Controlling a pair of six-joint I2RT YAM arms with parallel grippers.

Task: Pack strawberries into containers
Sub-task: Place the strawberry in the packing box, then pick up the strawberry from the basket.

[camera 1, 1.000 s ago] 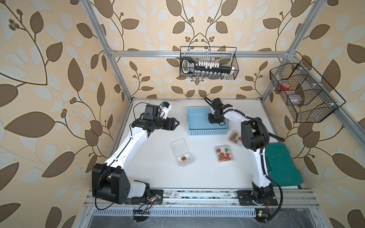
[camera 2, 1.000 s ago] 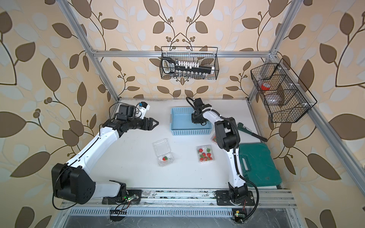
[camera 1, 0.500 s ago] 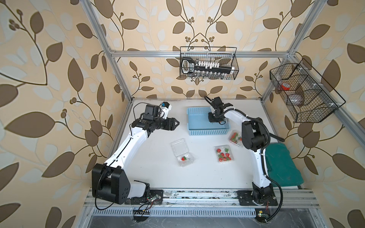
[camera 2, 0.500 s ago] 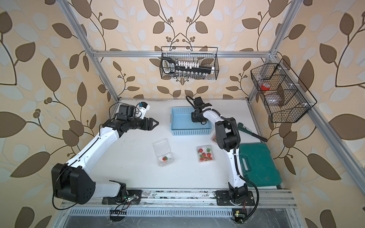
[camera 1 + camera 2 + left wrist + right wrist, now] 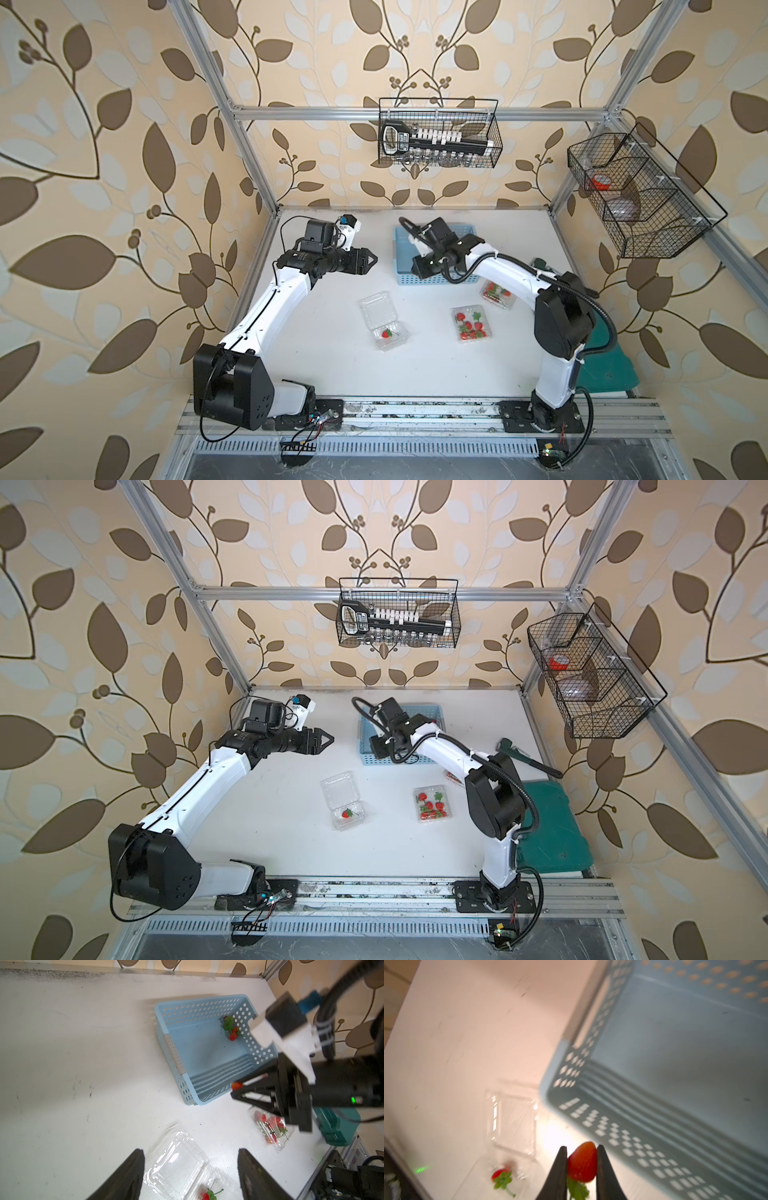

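Fingers (image 5: 560,1167) of the right gripper (image 5: 581,1147) are clamped on one berry (image 5: 582,1162), pinching its flanks. Its red tip pokes out past the fingertips and its green top sits back toward the palm. From the left wrist view I place that berry above the basket (image 5: 172,1049) wall that faces the clamshells. Left gripper (image 5: 190,1150) hangs spread wide with nothing between its fingers, above the open clamshell (image 5: 376,309).

I judge this to be the carry to that clamshell. Its tray half holds a lone berry (image 5: 387,333), and its lid half lies bare beside it. To do it well, I'd lift clear of the basket rim first and travel over the tray half, not the lid. Then I'd come low before letting go, so the fruit doesn't bounce out. I'd add no squeeze: the fruit is glossy and tapered, and more pressure may squirt it forward.

Clamshells are thin, clear, ribbed plastic with strong glare, so their edges are hard to read. They look light enough to skid if nudged. The full clamshell (image 5: 489,336) is well stocked, and a third clamshell (image 5: 508,302) shows partly behind the right arm. Basket plastic looks stiff: pale blue, perforated, with a ridged floor, and a few berries (image 5: 230,1030) lie in one corner. Table (image 5: 332,365) is matte white and scuffed.
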